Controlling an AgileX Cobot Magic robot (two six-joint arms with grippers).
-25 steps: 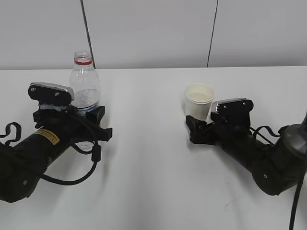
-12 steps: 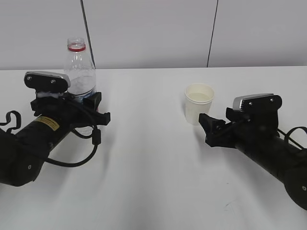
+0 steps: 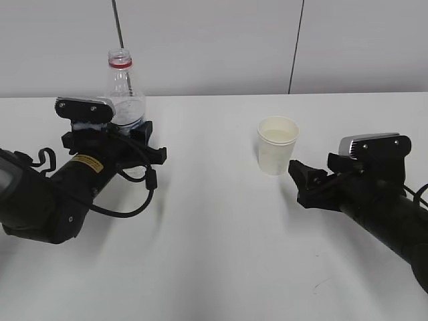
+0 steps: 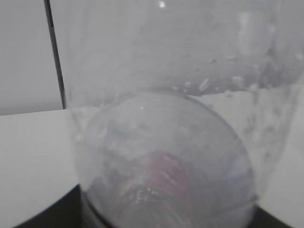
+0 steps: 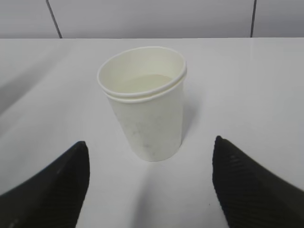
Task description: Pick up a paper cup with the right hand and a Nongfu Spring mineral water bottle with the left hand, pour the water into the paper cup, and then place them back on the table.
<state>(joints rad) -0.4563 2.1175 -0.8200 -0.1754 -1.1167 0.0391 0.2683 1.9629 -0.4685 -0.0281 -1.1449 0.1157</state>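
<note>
The clear Nongfu Spring mineral water bottle (image 3: 124, 93), capless with a red neck ring, stands upright in my left gripper (image 3: 136, 136), which is shut on its lower body. Its base shows below the fingers. The bottle (image 4: 166, 142) fills the left wrist view, with droplets on its wall. The off-white paper cup (image 3: 277, 144) stands alone on the white table (image 3: 214, 234). My right gripper (image 3: 304, 180) is open, a short way to the right of the cup and not touching it. In the right wrist view the cup (image 5: 145, 102) holds water (image 5: 142, 83) and sits beyond my open right gripper (image 5: 149, 175).
A pale wall with two dark vertical seams (image 3: 296, 47) runs behind the table's far edge. A faint dark scratch (image 3: 321, 284) marks the tabletop at the front right. Bare tabletop lies between the two arms.
My right gripper has drawn back to the right, away from the cup, which stays standing on the table. My left arm has carried the bottle toward the table's far edge.
</note>
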